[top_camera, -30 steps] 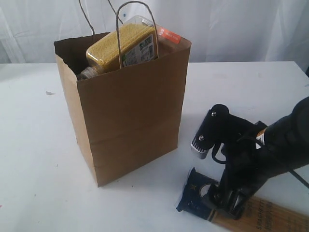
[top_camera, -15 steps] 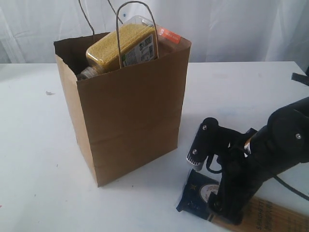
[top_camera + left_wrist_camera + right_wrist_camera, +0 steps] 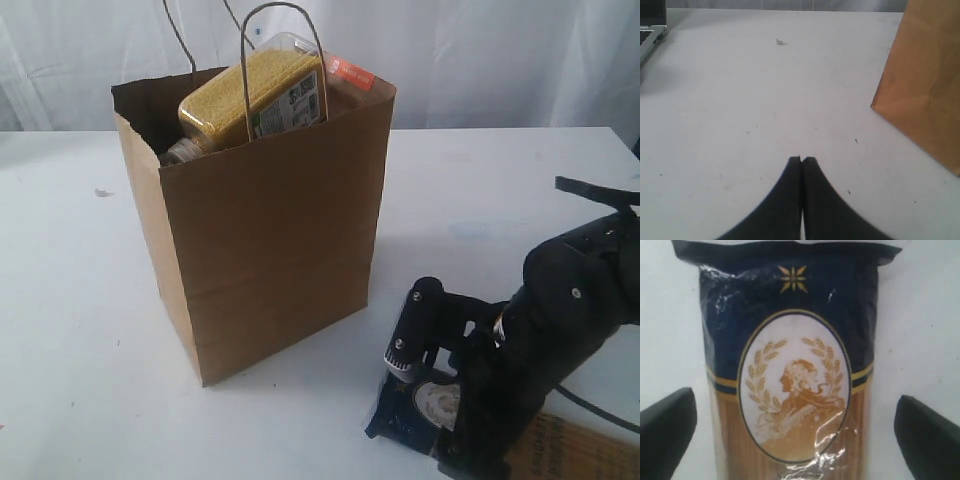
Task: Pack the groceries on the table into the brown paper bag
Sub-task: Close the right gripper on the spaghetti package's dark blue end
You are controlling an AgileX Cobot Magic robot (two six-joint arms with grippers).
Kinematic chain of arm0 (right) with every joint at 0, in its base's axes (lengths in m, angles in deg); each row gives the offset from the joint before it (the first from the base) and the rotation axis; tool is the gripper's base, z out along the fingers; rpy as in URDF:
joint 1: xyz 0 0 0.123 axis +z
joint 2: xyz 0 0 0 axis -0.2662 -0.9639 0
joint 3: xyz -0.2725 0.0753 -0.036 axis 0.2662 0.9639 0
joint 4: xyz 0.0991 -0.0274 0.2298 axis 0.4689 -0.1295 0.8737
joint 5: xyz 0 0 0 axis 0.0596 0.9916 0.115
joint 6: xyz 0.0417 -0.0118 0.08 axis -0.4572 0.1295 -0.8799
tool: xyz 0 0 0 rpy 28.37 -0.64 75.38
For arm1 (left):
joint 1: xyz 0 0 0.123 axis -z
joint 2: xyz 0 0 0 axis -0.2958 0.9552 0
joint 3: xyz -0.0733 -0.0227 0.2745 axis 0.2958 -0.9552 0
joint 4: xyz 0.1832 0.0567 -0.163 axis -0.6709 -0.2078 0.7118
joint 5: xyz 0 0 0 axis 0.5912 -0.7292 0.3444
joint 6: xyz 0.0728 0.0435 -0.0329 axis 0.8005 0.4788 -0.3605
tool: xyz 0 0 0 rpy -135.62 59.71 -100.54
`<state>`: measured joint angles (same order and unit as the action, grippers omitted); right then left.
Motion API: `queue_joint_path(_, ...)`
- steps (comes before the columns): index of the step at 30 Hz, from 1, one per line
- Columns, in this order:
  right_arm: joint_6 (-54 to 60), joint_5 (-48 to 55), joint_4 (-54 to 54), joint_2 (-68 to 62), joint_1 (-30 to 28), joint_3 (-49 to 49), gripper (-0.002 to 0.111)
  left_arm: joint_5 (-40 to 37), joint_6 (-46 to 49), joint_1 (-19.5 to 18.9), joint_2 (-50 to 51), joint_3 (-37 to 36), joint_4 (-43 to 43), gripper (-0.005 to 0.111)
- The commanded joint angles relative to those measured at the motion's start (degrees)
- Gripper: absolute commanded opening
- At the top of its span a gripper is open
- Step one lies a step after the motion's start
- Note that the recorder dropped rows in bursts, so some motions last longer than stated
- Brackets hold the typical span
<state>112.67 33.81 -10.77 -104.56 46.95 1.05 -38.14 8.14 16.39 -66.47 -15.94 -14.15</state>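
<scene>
The brown paper bag (image 3: 270,220) stands upright on the white table (image 3: 70,300). A yellow-grain bottle (image 3: 255,95) and an orange-labelled pouch (image 3: 347,72) stick out of its top. The long spaghetti pack (image 3: 790,340) lies flat near the table's front right, its dark blue end (image 3: 400,412) toward the bag. My right gripper (image 3: 795,407) hangs open just above the pack, one finger on each side, neither touching it. In the exterior view the right arm (image 3: 560,300) covers the pack's middle. My left gripper (image 3: 801,161) is shut and empty, low over bare table beside the bag (image 3: 925,85).
A laptop corner (image 3: 650,25) sits at the table's far edge in the left wrist view. A small scrap (image 3: 103,192) lies left of the bag. White curtains hang behind the table.
The right arm has come down and swung in over the spaghetti pack, bringing its open jaws close above it. Bag and left gripper have not moved.
</scene>
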Motion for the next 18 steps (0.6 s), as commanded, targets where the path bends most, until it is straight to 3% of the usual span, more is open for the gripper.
queue_joint_path(1, 1.3, 1.6, 1.8, -0.3, -0.2, -0.4, 0.105, 0.3, 0.1, 0.2, -0.1, -0.3, 0.4, 0.0)
queue_joint_path(18, 2.9, 0.7, 2.9, -2.1, -0.2, -0.1, 0.104, 0.3, 0.1, 0.2, -0.1, -0.3, 0.4, 0.0)
